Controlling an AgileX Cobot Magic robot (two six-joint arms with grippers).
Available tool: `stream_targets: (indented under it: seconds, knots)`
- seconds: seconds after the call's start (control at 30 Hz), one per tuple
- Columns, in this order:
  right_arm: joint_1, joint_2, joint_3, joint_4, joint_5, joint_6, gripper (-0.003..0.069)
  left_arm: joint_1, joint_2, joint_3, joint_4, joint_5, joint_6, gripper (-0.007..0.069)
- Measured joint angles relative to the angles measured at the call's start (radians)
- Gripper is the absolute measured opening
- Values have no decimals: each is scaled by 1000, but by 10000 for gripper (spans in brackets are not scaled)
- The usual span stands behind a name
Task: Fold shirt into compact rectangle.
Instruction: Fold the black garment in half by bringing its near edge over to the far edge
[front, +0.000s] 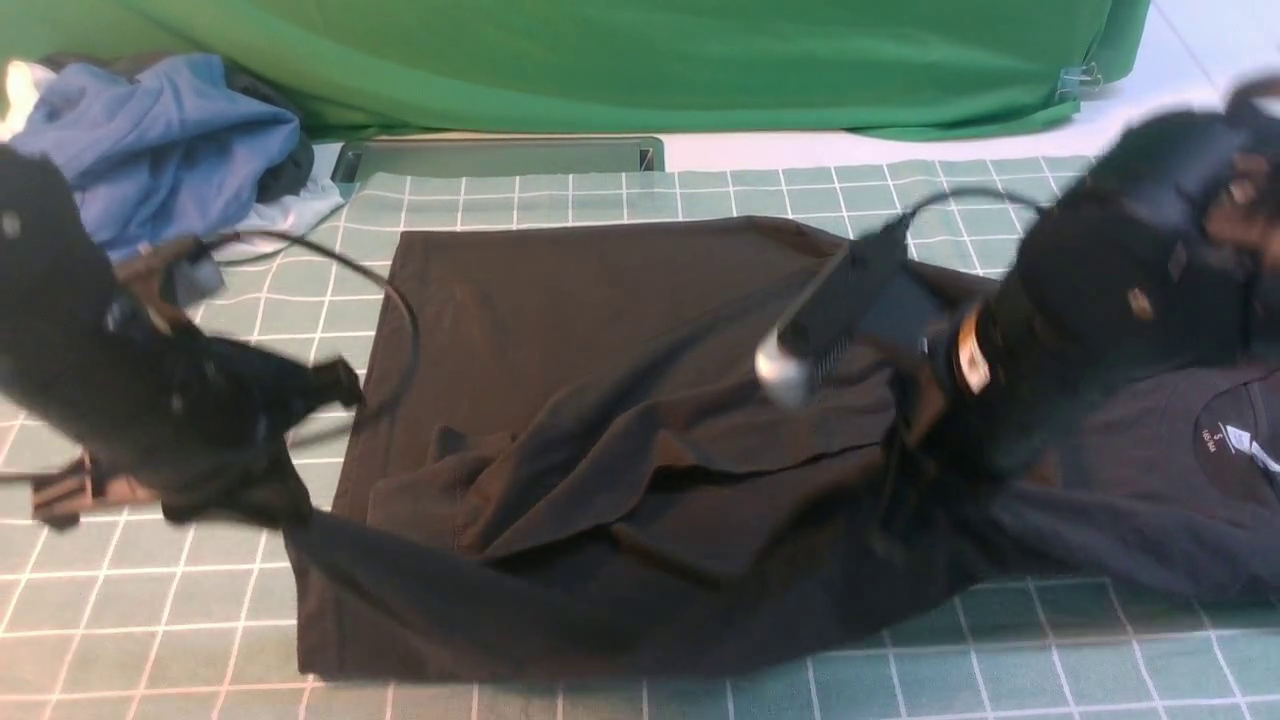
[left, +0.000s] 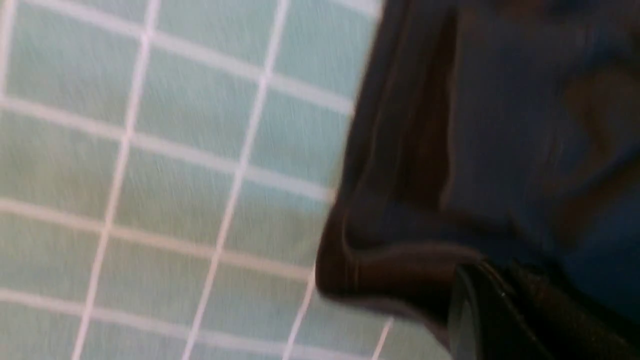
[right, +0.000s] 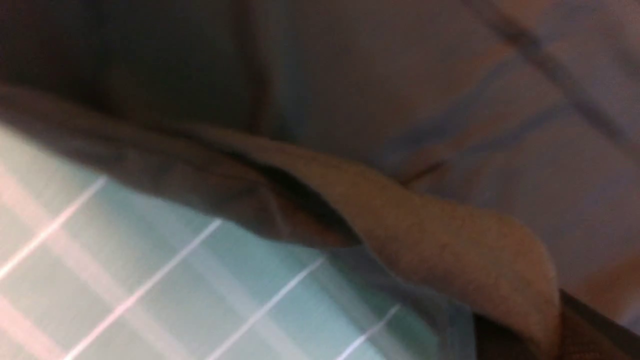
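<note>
Left gripper (front: 283, 497): closed tight on the shirt's (front: 600, 400) lower-left corner, front view.
Right gripper (front: 925, 432): half buried right of centre; looks clamped on a fold.
Shirt: sprawled mid-frame over the table (front: 120, 620), bunched.
Handling: I'd call it soft, light, floppy; take hems and corners.
Views: wrist cameras show pinched edges close; only the front shows the layout.

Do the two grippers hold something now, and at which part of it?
The shirt: the left gripper pinches its near left corner; the right gripper seems to grip a fold toward its collar end.
</note>
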Motion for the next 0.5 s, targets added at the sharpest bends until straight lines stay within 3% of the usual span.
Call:
stream_targets:
  seconds: [0.2,0.5]
  knots:
    - [-141,143,-137,-4,-71,0,79,90,143,-107,-46,-98,18,17]
    - [-288,394,-364,-5,-210,-1,79,122,409,-362,-59,-242,27,17]
